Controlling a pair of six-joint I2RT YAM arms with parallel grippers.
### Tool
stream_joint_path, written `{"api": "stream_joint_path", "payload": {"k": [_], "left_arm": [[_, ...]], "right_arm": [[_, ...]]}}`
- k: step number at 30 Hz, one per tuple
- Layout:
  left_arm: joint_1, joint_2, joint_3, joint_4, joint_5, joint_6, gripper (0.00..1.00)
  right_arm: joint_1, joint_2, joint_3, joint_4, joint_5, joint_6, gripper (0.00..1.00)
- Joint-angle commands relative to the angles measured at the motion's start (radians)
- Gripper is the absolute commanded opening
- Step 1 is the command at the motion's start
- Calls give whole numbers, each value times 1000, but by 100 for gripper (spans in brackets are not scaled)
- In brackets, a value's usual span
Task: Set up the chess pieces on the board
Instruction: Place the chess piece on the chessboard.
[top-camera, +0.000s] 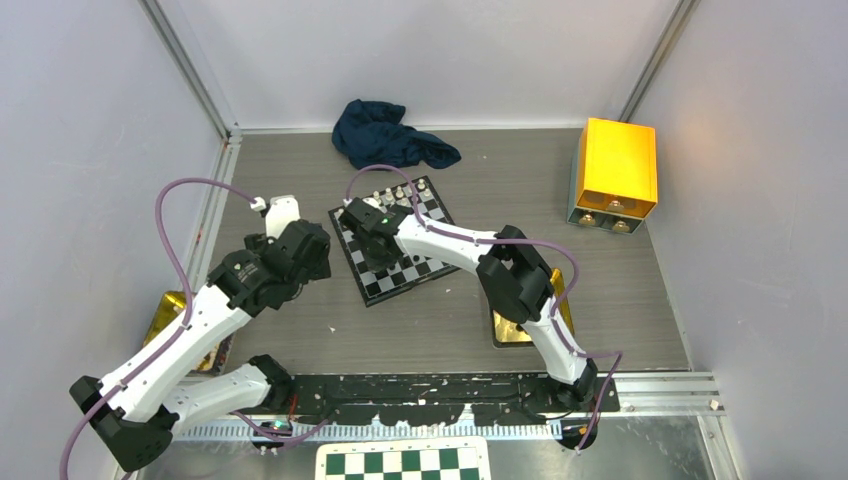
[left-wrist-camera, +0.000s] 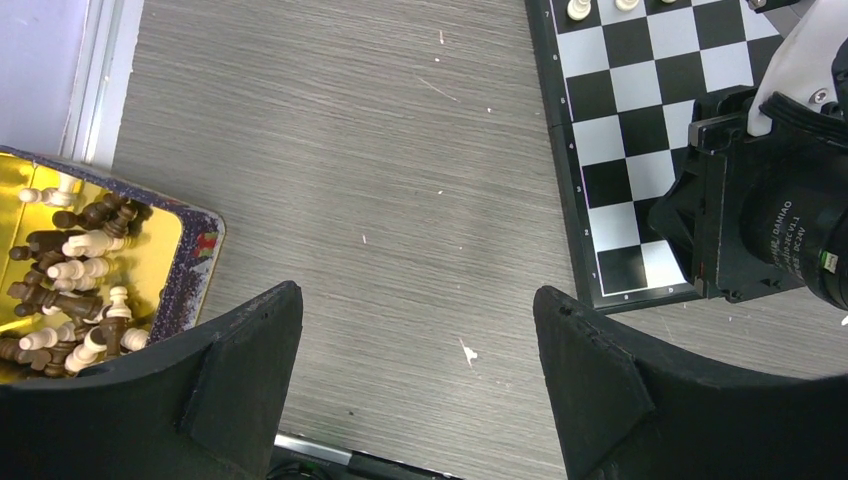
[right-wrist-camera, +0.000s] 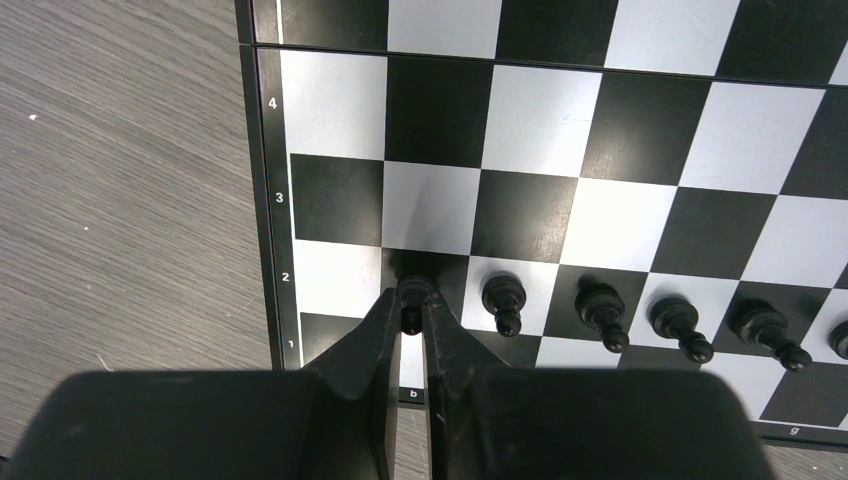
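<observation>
wide tabletop (right-wrist-camera: 120, 200) flanks board's (right-wrist-camera: 530, 120) edge where right gripper (right-wrist-camera: 411, 306) pinches black pawn (right-wrist-camera: 412, 290).

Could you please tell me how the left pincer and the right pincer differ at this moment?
The left pincer is open and empty; the right pincer is shut on a black chess piece. The left hangs over the table; the right over the board. Both are black.

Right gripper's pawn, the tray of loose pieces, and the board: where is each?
black pawn (right-wrist-camera: 411, 298), right wrist view, on its round head.
gold tray (left-wrist-camera: 203, 250), left wrist view, on its dark right rim.
board (top-camera: 403, 274), top external view, on bare squares near its front edge.
</observation>
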Motion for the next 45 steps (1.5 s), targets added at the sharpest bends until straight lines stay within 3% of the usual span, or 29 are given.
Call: {"api": "stream_joint_path", "payload": {"k": [1, 7, 12, 45], "left_arm": [[4, 2, -3, 35, -11, 8, 86], [4, 4, -2, 36, -8, 8, 86], [3, 7, -1, 36, -4, 8, 86], [4, 8, 19, 36, 11, 7, 86]], "right_arm": [[6, -2, -13, 22, 3, -14, 2], [7, -9, -22, 23, 6, -16, 19], [7, -16, -24, 23, 9, -19, 27], [9, -104, 15, -1, 38, -34, 30]]}}
